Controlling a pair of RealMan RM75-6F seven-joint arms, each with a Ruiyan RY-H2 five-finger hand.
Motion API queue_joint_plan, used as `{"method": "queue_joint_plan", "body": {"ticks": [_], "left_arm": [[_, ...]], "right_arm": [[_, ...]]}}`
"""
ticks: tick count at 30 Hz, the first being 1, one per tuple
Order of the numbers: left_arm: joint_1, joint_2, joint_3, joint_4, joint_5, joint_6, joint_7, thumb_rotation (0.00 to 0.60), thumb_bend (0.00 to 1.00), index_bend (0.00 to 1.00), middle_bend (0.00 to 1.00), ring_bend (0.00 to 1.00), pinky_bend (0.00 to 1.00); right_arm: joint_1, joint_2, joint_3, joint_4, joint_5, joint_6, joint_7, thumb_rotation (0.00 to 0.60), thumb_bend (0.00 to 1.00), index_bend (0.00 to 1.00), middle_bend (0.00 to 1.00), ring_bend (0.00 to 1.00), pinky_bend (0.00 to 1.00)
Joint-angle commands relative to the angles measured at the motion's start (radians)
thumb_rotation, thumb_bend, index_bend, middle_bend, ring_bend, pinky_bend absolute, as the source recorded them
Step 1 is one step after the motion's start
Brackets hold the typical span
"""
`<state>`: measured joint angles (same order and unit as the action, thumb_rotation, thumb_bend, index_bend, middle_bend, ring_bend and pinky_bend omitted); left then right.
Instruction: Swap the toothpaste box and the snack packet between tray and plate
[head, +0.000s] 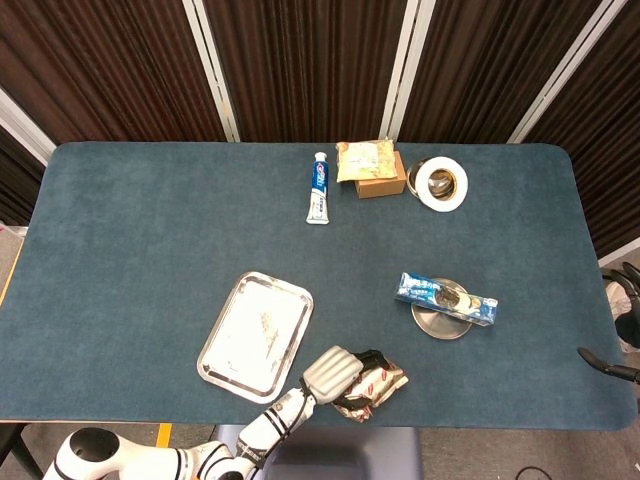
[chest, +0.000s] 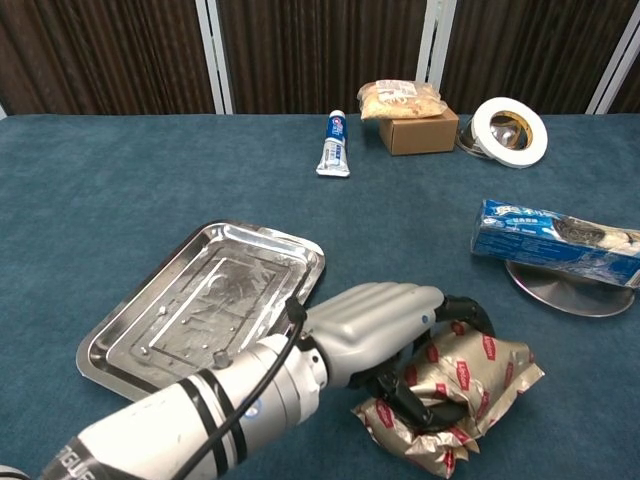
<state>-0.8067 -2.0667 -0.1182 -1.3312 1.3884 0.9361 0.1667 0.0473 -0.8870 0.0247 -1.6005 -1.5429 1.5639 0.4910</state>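
My left hand (chest: 375, 330) grips the gold-and-red snack packet (chest: 465, 390), its fingers curled over the packet's left end, low on the table just right of the steel tray (chest: 150, 345). In the head view the left hand (head: 332, 371) and snack packet (head: 378, 388) lie near the table's front edge, beside the tray (head: 225, 362), which has nothing in it. The blue toothpaste box (head: 446, 299) lies across the small round plate (head: 440, 326); in the chest view the box (chest: 555, 240) overhangs the plate (chest: 570, 295). Only dark fingertips of my right hand (head: 626, 322) show at the far right edge.
At the back of the table lie a toothpaste tube (head: 318, 188), a brown carton (head: 382, 183) with a yellow snack bag (head: 365, 158) on it, and a roll of white tape (head: 440, 183). The table's front edge runs just below the left hand.
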Motion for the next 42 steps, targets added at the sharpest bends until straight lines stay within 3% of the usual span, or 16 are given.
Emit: {"method": "queue_joint_plan", "body": {"ticks": [1,6,12,13,15,16,18,19,20,21,25,27,30,37,42], "left_arm": [[0.014,0.075,-0.007,-0.064,0.032,0.038,-0.004,0.6,0.59,0.88,0.87,0.99,1.0],[0.041,0.258,-0.028,-0.17,0.051,0.081,-0.001,0.6,0.59,0.88,0.87,0.99,1.0],[0.061,0.42,-0.019,-0.098,0.043,0.052,-0.109,0.6,0.56,0.85,0.84,0.97,1.0],[0.067,0.434,-0.008,-0.072,0.038,0.036,-0.159,0.6,0.55,0.82,0.81,0.95,1.0],[0.076,0.438,0.014,-0.025,0.043,0.023,-0.221,0.6,0.5,0.65,0.69,0.84,0.99],[0.081,0.432,0.03,0.008,0.05,0.016,-0.243,0.6,0.47,0.45,0.55,0.71,0.9],[0.076,0.436,0.052,0.031,0.042,-0.026,-0.244,0.6,0.4,0.07,0.16,0.32,0.5],[0.074,0.438,0.054,0.03,0.035,-0.038,-0.237,0.6,0.38,0.0,0.05,0.16,0.34],[0.076,0.435,0.052,0.027,0.036,-0.031,-0.235,0.6,0.36,0.0,0.0,0.05,0.22],[0.08,0.432,0.051,0.025,0.04,-0.017,-0.229,0.6,0.35,0.0,0.0,0.01,0.18],[0.092,0.433,0.045,0.019,0.057,0.045,-0.15,0.6,0.31,0.0,0.0,0.0,0.06],[0.094,0.47,0.053,-0.024,0.06,0.042,-0.121,0.6,0.29,0.0,0.0,0.0,0.03],[0.132,0.549,0.074,-0.124,0.108,0.128,-0.063,0.599,0.28,0.0,0.0,0.0,0.01],[0.325,0.746,0.162,-0.327,0.224,0.437,-0.074,0.58,0.29,0.0,0.0,0.0,0.01],[0.546,0.754,0.228,-0.208,0.278,0.749,-0.126,0.599,0.33,0.0,0.0,0.0,0.01]], "right_arm": [[0.002,-0.001,0.002,-0.001,-0.001,-0.008,-0.005,0.6,0.25,0.0,0.0,0.0,0.0],[0.005,-0.007,0.002,-0.008,-0.012,-0.017,-0.032,0.6,0.25,0.0,0.0,0.0,0.0],[0.007,-0.014,-0.006,-0.023,-0.037,-0.023,-0.076,0.6,0.25,0.0,0.0,0.0,0.0],[0.007,-0.015,-0.007,-0.025,-0.042,-0.023,-0.085,0.6,0.25,0.0,0.0,0.0,0.0],[0.008,-0.018,-0.01,-0.029,-0.052,-0.024,-0.095,0.6,0.25,0.0,0.0,0.0,0.0],[0.009,-0.02,-0.011,-0.032,-0.053,-0.026,-0.104,0.6,0.25,0.0,0.0,0.0,0.0],[0.011,-0.024,-0.011,-0.037,-0.054,-0.032,-0.117,0.6,0.25,0.0,0.0,0.0,0.0],[0.013,-0.026,-0.012,-0.039,-0.055,-0.038,-0.122,0.6,0.25,0.0,0.0,0.0,0.0],[0.014,-0.026,-0.012,-0.041,-0.056,-0.04,-0.125,0.6,0.25,0.0,0.0,0.0,0.0],[0.015,-0.027,-0.012,-0.041,-0.056,-0.042,-0.127,0.6,0.25,0.0,0.0,0.0,0.0],[0.018,-0.03,-0.014,-0.042,-0.062,-0.048,-0.138,0.6,0.25,0.0,0.0,0.0,0.0],[0.019,-0.029,-0.019,-0.041,-0.074,-0.049,-0.137,0.6,0.25,0.0,0.0,0.0,0.0],[0.016,-0.03,-0.025,-0.042,-0.091,-0.043,-0.152,0.6,0.25,0.0,0.0,0.0,0.0],[0.021,-0.058,-0.05,-0.066,-0.126,-0.074,-0.279,0.6,0.25,0.0,0.0,0.0,0.0],[0.004,-0.132,-0.035,-0.072,-0.101,-0.057,-0.48,0.6,0.25,0.0,0.0,0.0,0.0]]}}
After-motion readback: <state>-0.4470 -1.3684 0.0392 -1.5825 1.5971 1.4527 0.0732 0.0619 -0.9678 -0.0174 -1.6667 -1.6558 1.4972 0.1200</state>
